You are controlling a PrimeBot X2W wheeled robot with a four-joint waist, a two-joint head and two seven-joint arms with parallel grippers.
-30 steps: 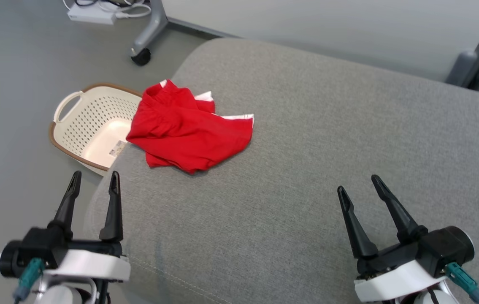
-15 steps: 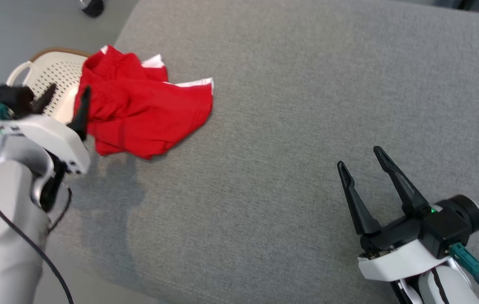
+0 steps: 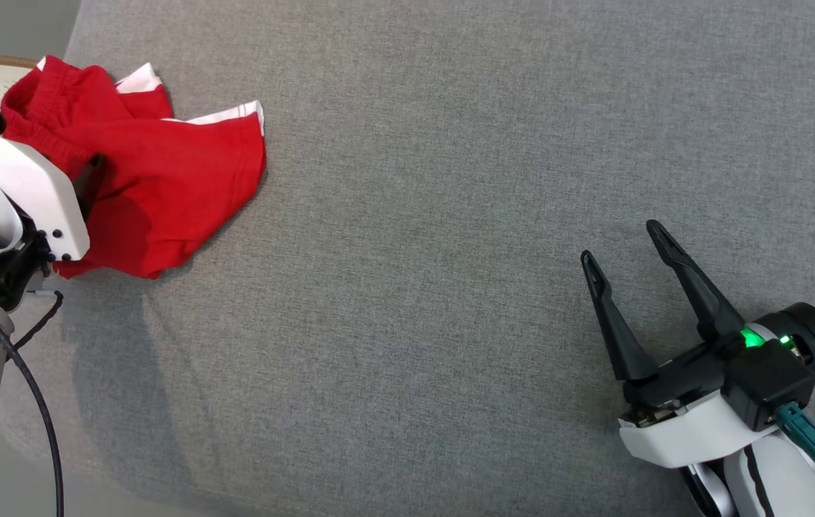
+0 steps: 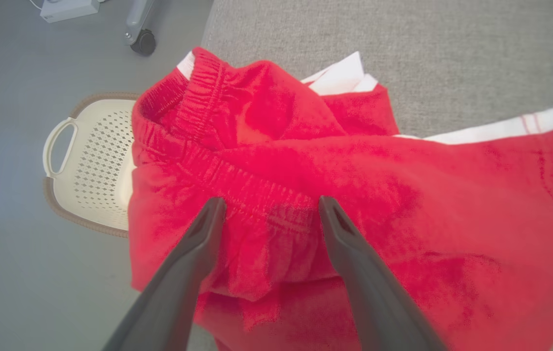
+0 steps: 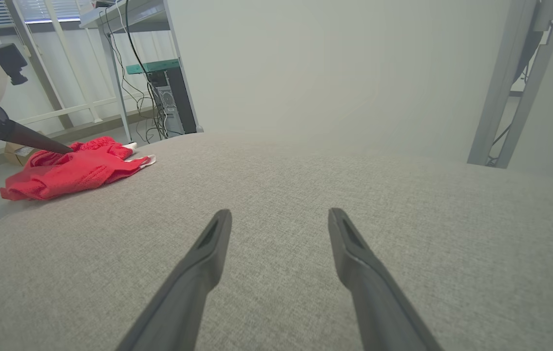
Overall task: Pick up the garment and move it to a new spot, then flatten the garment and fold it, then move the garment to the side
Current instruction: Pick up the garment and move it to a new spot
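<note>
- Red garment (image 3: 163,179), white trim at its hems, lies crumpled at 10 o'clock in the head view, on the edge of the grey cushion (image 3: 450,179).
- Left hand (image 4: 270,204): fingers apart, tips over the elastic waistband, one on each side of a bunched fold. Nothing clamped; cannot tell if the tips press the cloth.
- Right hand (image 3: 619,240): at 4 o'clock in the head view, fingers apart, empty, over bare cushion, well apart from the garment.
- Perforated cream basket (image 4: 86,161) on the floor at the garment's 9 o'clock in the left wrist view, partly under it.
</note>
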